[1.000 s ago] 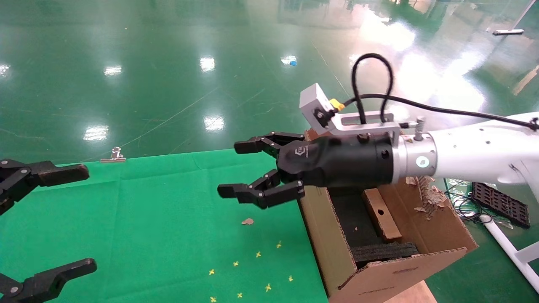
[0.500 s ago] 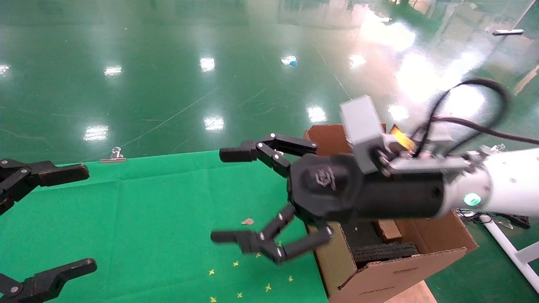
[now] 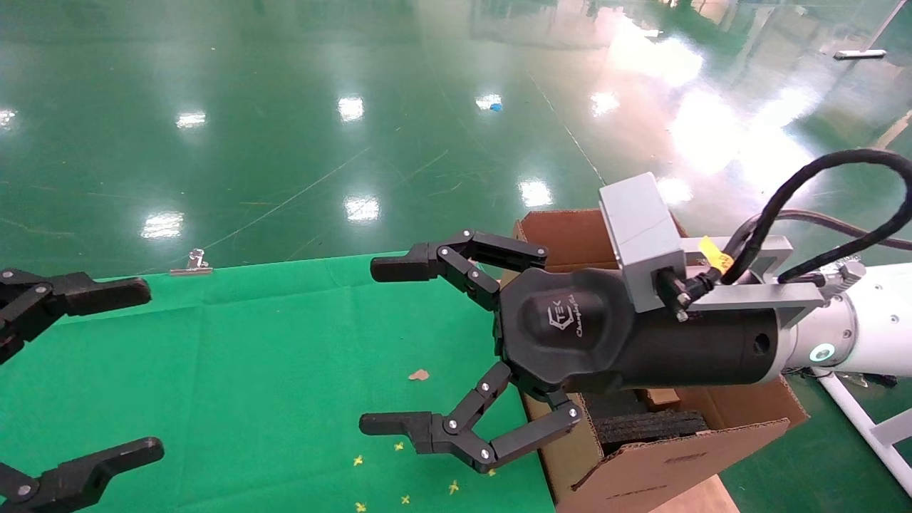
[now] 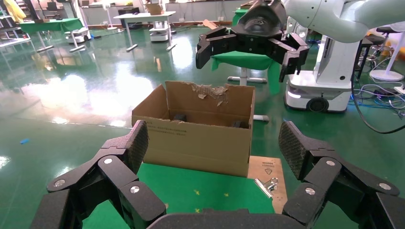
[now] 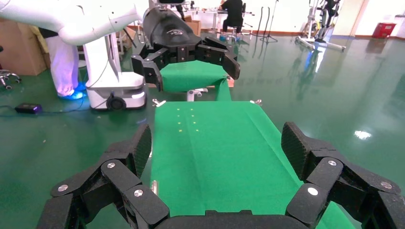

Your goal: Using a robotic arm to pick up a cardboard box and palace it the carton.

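The carton [image 3: 670, 463] stands at the green cloth's right edge, with black foam [image 3: 648, 427] inside; it also shows in the left wrist view [image 4: 196, 138]. A brown bit of the cardboard box [image 3: 659, 397] shows inside the carton, mostly hidden under the wrist. The robotic arm [image 3: 869, 335] reaches in from the right. Its right gripper [image 3: 381, 347] is wide open and empty, above the cloth just left of the carton, and shows in the left wrist view [image 4: 246, 57] and its own view [image 5: 218, 145]. The left gripper [image 3: 139, 369] is open and empty at the left edge.
The green cloth [image 3: 249, 356] carries small yellow cross marks [image 3: 427, 463] and a cardboard scrap [image 3: 419, 375]. A binder clip [image 3: 192, 263] sits at its far edge, another [image 4: 266, 183] by the carton. A white frame [image 3: 862, 420] stands right of the carton.
The right arm has swung nearer and lower in the head view, its wrist rolled and its jaws still wide open. It now hides most of the carton's inside. The left gripper has not moved.
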Tool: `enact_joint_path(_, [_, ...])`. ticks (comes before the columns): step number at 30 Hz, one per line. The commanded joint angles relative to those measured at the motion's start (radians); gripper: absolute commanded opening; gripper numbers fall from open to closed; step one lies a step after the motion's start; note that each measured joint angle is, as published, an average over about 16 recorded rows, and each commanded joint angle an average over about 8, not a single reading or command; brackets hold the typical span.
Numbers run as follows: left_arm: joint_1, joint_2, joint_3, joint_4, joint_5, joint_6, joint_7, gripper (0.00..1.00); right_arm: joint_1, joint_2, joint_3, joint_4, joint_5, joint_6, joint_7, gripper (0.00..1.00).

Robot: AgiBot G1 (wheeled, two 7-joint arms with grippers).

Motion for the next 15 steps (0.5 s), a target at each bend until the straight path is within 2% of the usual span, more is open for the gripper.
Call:
enact_joint_path(1, [0.0, 0.0, 0.0, 0.0, 0.0, 0.0, 0.0, 1.0, 0.005, -0.001, -0.006, -0.005, -0.002, 0.001, 0.001, 1.0])
enact_joint_path(15, [0.0, 0.0, 0.0, 0.0, 0.0, 0.0, 0.0, 1.0, 0.018, -0.004, -0.023, -0.017, -0.007, 0.005, 0.004, 1.0])
